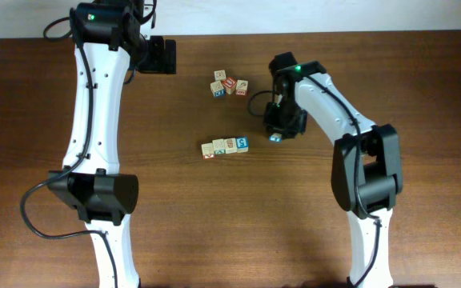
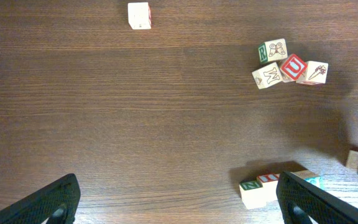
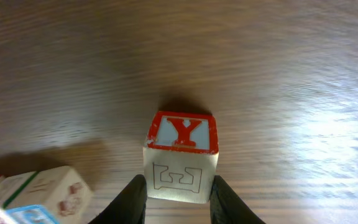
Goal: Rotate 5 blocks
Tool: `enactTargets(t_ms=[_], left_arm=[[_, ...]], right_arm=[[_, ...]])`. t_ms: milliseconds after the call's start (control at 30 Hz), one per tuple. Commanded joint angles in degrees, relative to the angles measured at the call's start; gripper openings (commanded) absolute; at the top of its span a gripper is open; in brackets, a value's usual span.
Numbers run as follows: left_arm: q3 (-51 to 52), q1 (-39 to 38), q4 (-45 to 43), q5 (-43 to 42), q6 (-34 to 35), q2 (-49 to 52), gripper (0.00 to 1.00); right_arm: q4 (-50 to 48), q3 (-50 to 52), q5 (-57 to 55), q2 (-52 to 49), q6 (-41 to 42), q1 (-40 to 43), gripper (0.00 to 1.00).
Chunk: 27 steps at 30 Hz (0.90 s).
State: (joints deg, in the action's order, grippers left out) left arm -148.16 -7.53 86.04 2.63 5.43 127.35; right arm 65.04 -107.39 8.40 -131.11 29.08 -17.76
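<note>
A row of several blocks [image 1: 226, 146] lies mid-table and shows in the left wrist view as the row [image 2: 263, 185]. Just right of it, my right gripper [image 1: 276, 134] is shut on another block [image 3: 182, 155]. That block has a red-framed Y on top and an outlined letter on the near face. Its fingers [image 3: 229, 202] press both of the block's sides, and the block is just above the wood. The row's end [image 3: 42, 193] lies at the lower left of the right wrist view. My left gripper [image 2: 179, 199] hovers open over bare wood, far left of the blocks.
A loose cluster of several cubes [image 1: 229, 83], one with a bright red U on top [image 2: 293, 66], lies behind the row. A lone pale cube [image 2: 139, 15] sits apart, at the top of the left wrist view. The left arm [image 1: 94, 120] stands along the table's left side.
</note>
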Motion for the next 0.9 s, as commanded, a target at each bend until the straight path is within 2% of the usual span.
enactTargets(t_ms=[0, 100, 233, 867], left_arm=[[0.4, 0.1, -0.1, 0.7, -0.3, -1.7, 0.99], [0.4, 0.1, -0.1, 0.7, -0.3, -1.7, 0.99], [0.4, 0.1, -0.1, 0.7, -0.3, -1.7, 0.99], [0.4, 0.1, -0.1, 0.7, -0.3, -1.7, 0.99]], right_arm=[[-1.4, 0.4, -0.5, 0.2, -3.7, -3.7, 0.30], [-1.5, 0.3, -2.7, 0.2, -4.5, -5.1, 0.31], [-0.9, 0.3, -0.3, 0.2, -9.3, -5.1, 0.31], [0.0, 0.3, 1.7, 0.2, -9.8, -7.1, 0.31]])
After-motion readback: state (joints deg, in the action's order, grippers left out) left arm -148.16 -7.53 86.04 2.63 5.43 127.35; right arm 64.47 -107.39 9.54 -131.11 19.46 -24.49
